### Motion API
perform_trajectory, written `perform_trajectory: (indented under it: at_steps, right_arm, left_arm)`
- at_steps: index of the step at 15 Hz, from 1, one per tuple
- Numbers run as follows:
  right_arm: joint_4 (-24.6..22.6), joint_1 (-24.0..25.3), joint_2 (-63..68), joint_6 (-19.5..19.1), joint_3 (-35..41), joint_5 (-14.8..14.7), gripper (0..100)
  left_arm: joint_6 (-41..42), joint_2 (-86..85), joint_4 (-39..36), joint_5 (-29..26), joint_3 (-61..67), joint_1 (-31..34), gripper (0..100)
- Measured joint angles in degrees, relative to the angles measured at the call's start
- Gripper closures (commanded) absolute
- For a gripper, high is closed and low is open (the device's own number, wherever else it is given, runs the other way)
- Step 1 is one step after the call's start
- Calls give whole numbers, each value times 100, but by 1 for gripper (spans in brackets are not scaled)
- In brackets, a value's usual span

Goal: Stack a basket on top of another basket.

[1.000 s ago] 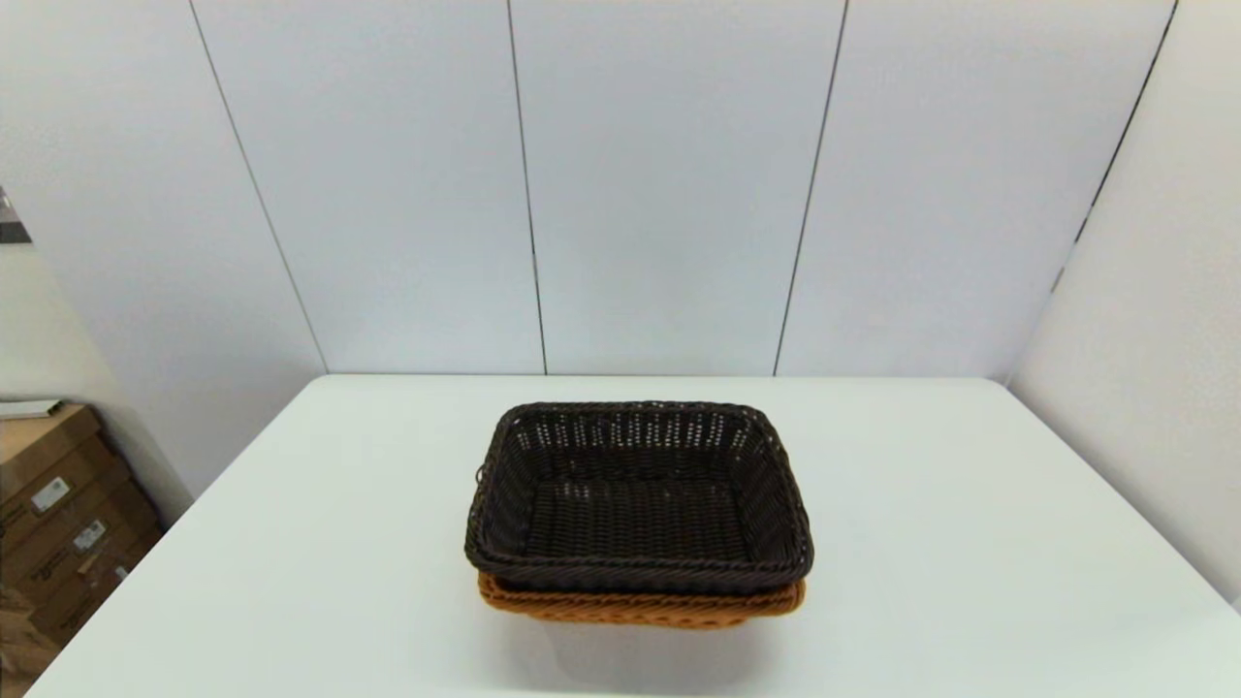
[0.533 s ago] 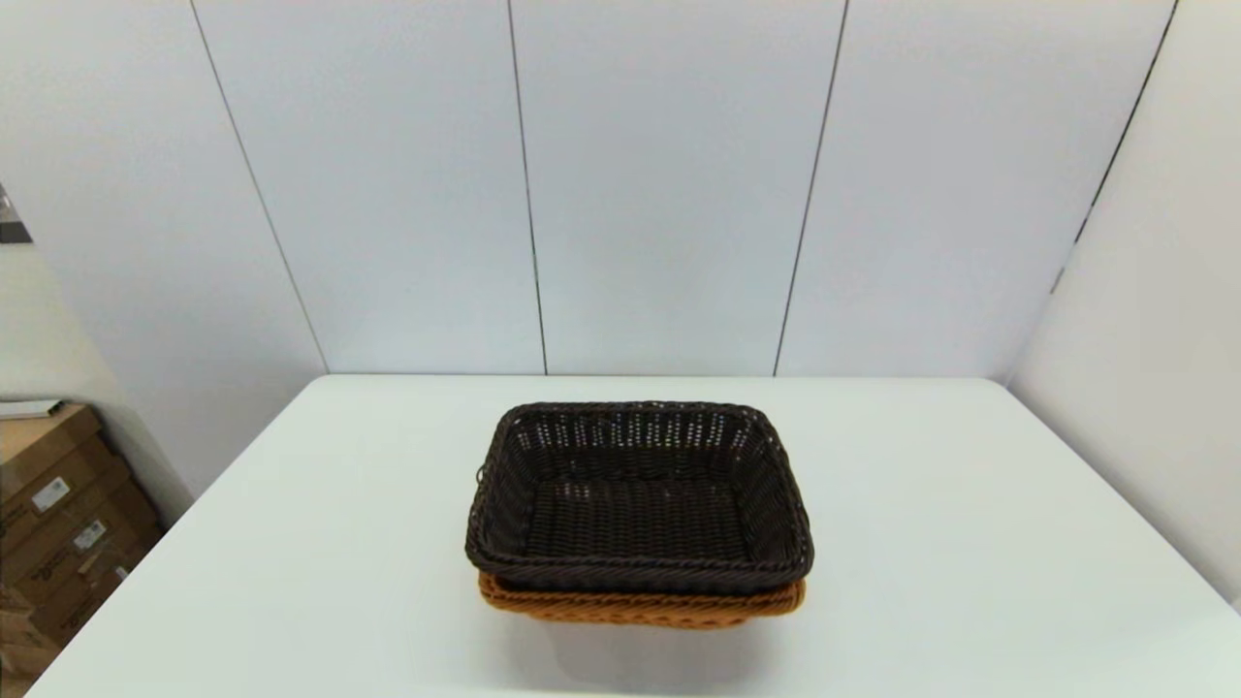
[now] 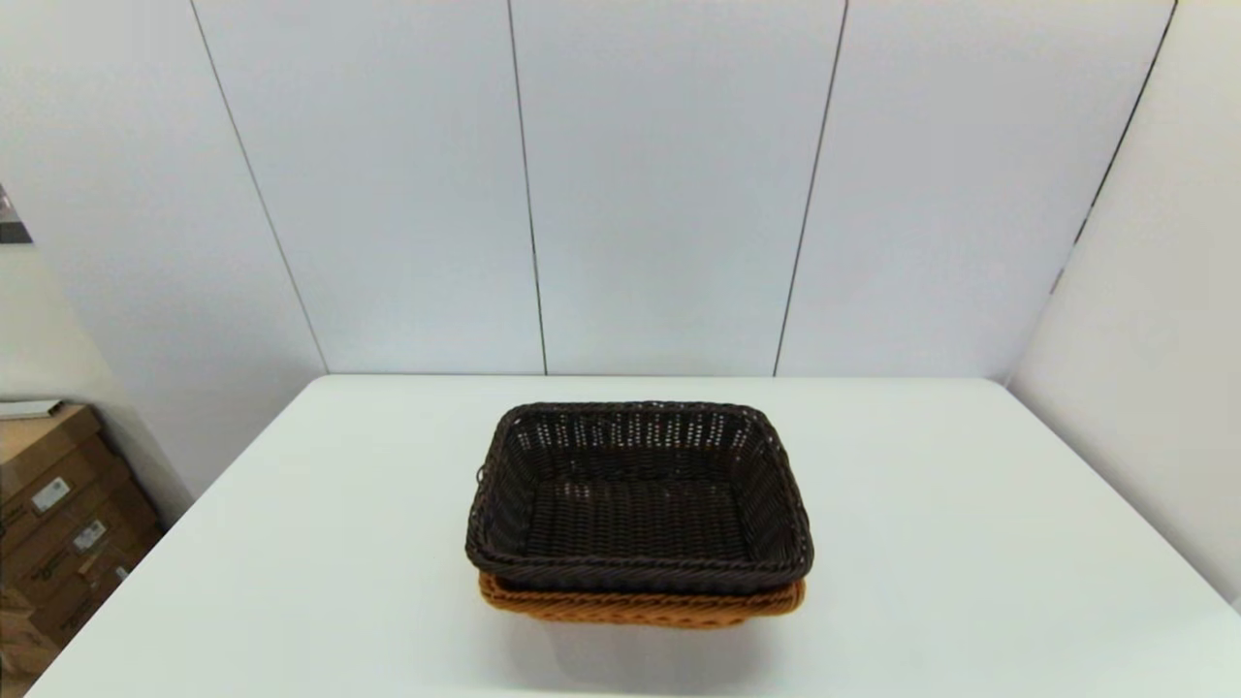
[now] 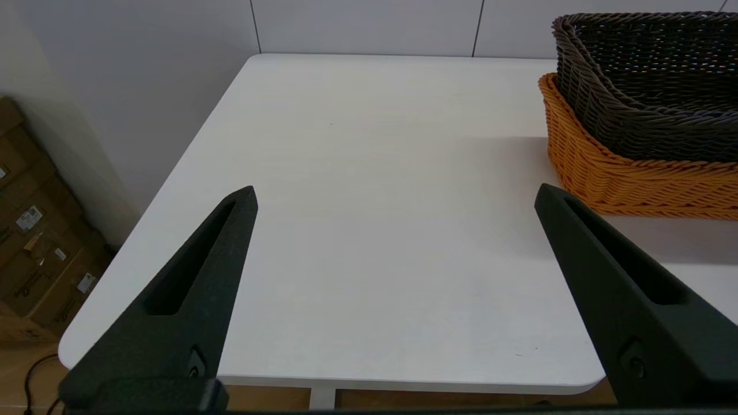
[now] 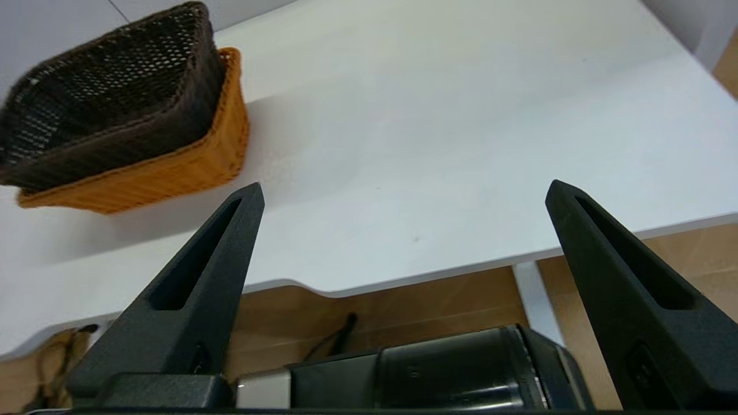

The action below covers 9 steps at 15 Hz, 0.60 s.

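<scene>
Pale grey panelled walls close in behind a white table (image 3: 970,543), and cardboard boxes (image 3: 58,523) are stacked on the floor off its left side. Near the table's middle the dark brown basket (image 3: 635,499) sits nested inside the orange-tan basket (image 3: 640,609) — only a strip of the orange rim and wall shows beneath the dark braided rim in the head view. The pair stands level, with the dark basket's mouth facing up.

Neither arm shows in the head view. The left gripper (image 4: 395,196) hangs by the table's near left edge, its two black fingers (image 4: 196,288) spread wide apart with nothing between them; the stacked baskets lie beyond the tip of the finger on the baskets' side, well clear of it. The right gripper (image 5: 403,190) sits low off the near right edge — its fingers (image 5: 617,276) likewise wide apart and empty, with the baskets far out past its finger on that side.
</scene>
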Motion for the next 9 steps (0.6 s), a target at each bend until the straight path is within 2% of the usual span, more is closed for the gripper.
perform_trajectory:
  at_steps: [3,6,9]
  right_arm:
    - [-461,-6,-99,-422,540,-41,0]
    - [-1679,-11,-111,-1101,1204,-227,0]
    - [-2470,-11,-112,-1805,1768,-308,0]
  left_arm:
    - [0,0,-2,1,0,0,0]
    - [0,0,-2,0,0,0,0]
    - [2,0,0,-2,0,0,0]
